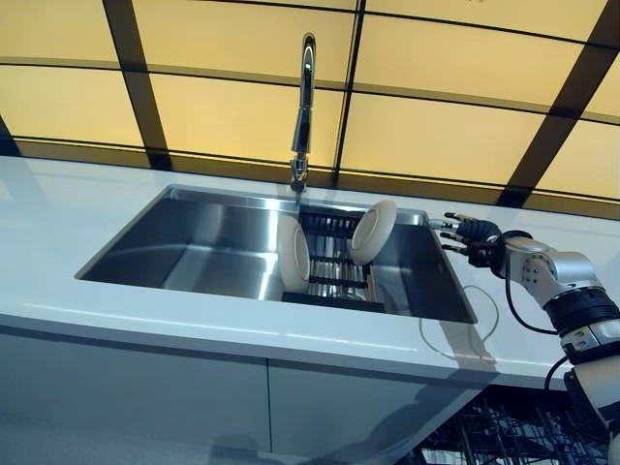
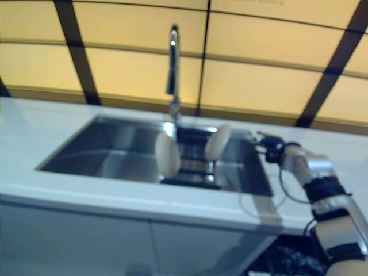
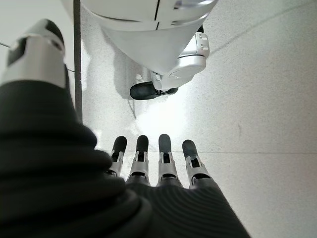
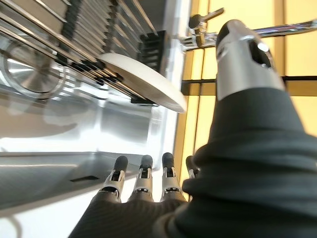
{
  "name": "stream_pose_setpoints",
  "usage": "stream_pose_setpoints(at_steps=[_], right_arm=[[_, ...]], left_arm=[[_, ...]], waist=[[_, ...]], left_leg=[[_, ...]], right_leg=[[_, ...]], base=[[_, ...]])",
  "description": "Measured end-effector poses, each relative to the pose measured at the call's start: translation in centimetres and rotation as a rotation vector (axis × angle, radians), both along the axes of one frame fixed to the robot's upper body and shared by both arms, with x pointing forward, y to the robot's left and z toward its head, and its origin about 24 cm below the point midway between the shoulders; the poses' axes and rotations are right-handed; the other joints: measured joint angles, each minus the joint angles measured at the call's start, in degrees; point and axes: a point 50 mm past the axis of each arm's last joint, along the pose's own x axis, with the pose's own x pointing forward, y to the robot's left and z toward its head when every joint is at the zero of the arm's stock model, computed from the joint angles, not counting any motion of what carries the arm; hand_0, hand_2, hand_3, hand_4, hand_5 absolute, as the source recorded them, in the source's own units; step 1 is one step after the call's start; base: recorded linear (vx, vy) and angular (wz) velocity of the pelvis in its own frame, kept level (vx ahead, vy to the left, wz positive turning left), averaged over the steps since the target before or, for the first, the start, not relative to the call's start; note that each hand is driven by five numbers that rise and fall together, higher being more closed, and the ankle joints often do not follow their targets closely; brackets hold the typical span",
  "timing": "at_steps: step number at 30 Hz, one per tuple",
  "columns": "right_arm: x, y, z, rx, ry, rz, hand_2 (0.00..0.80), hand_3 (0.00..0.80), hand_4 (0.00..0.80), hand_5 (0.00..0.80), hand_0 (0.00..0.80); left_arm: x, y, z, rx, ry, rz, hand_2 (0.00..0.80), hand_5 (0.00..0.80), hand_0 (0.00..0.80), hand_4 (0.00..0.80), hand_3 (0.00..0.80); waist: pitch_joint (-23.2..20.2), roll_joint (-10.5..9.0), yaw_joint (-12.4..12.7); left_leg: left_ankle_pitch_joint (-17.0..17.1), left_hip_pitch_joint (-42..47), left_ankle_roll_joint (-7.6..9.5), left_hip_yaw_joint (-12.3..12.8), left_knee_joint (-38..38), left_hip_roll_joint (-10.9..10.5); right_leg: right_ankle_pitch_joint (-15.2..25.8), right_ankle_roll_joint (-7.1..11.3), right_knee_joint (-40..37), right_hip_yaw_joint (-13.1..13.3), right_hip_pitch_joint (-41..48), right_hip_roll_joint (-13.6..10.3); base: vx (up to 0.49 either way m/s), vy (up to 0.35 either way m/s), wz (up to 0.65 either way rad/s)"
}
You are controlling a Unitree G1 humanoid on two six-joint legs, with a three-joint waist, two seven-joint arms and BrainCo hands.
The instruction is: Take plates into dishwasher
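Note:
Two white plates stand on edge in a dark rack [image 1: 332, 281] inside the steel sink [image 1: 184, 254]: one plate [image 1: 294, 255] at the rack's left, the other plate [image 1: 372, 232] leaning at its right. My right hand [image 1: 473, 238] hovers over the sink's right rim, a little right of the leaning plate, fingers straight, open and empty. In the right wrist view that plate [image 4: 143, 79] shows past the fingers [image 4: 143, 177], apart from them. My left hand [image 3: 148, 166] shows only in the left wrist view, open, pointing down at the floor.
A tall chrome faucet [image 1: 304, 107] rises behind the sink. White counter [image 1: 58, 223] surrounds the sink. A dark wire dishwasher rack [image 1: 489, 436] shows below the counter at the lower right. Yellow panelled wall runs behind.

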Motion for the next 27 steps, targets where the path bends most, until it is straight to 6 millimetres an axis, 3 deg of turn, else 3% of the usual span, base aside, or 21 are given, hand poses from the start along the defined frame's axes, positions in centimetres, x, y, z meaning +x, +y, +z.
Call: stream_pose_setpoints(at_steps=[16, 27], right_arm=[[0.5, 1.4, 0.6, -0.052, 0.047, 0.025, 0.0, 0.0, 0.0, 0.0, 0.0], [0.7, 2.4, 0.1, -0.042, 0.064, 0.03, 0.0, 0.0, 0.0, 0.0, 0.0]], left_arm=[[0.4, 0.0, 0.1, 0.007, 0.005, 0.004, 0.0, 0.0, 0.0, 0.0, 0.0], [0.4, 0.0, 0.1, 0.007, 0.011, 0.006, 0.0, 0.0, 0.0, 0.0, 0.0]], waist=[[1.16, -1.02, 0.03], [2.31, -0.44, 0.02]], left_leg=[[0.1, -0.11, 0.01, -1.33, 0.15, -0.17], [0.3, -0.64, 0.28, -2.67, 0.18, -0.71]], right_leg=[[-0.33, 0.44, 0.0, -1.45, 0.7, -0.29], [-0.51, 0.7, 0.02, -2.68, 0.98, -0.95]], base=[[0.036, 0.008, 0.04], [0.055, 0.016, 0.06]])
